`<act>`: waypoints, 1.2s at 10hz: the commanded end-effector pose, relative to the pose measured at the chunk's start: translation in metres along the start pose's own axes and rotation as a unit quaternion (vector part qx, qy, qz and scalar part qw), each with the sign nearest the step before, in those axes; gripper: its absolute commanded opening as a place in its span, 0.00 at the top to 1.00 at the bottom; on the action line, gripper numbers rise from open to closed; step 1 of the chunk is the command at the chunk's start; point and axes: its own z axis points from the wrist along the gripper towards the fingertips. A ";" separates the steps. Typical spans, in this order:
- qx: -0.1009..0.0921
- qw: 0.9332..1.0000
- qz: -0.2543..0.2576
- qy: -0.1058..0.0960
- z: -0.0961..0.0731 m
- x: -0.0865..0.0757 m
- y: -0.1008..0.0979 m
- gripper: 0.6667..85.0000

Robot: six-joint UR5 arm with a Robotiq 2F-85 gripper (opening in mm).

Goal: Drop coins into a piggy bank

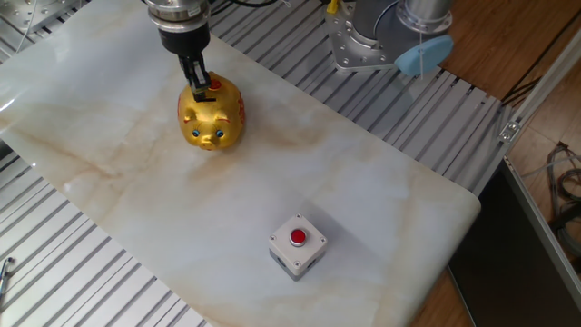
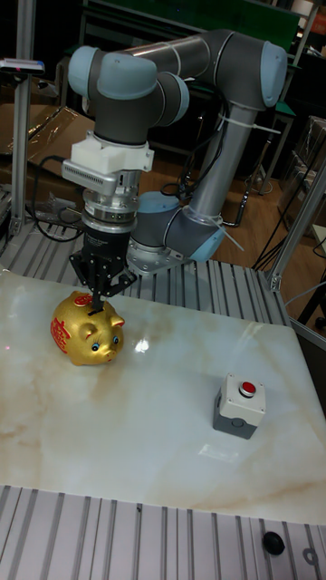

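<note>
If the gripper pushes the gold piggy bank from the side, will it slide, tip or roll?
The piggy bank looks glossy and stands on smooth marble, so it would probably slide. Its rounded body on small feet may also rock or tip. It seems rigid, possibly hollow and light.
</note>
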 end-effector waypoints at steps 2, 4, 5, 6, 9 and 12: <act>-0.017 0.996 -0.083 -0.011 -0.015 0.007 0.028 1.00; -0.018 0.994 -0.105 -0.020 -0.015 0.013 0.051 1.00; 0.004 0.994 -0.110 -0.028 -0.015 0.016 0.051 1.00; 0.012 0.994 -0.109 -0.029 -0.015 0.024 0.054 1.00; 0.033 0.990 -0.132 -0.035 -0.017 0.042 0.062 1.00; 0.046 0.984 -0.168 -0.032 -0.028 0.048 0.055 1.00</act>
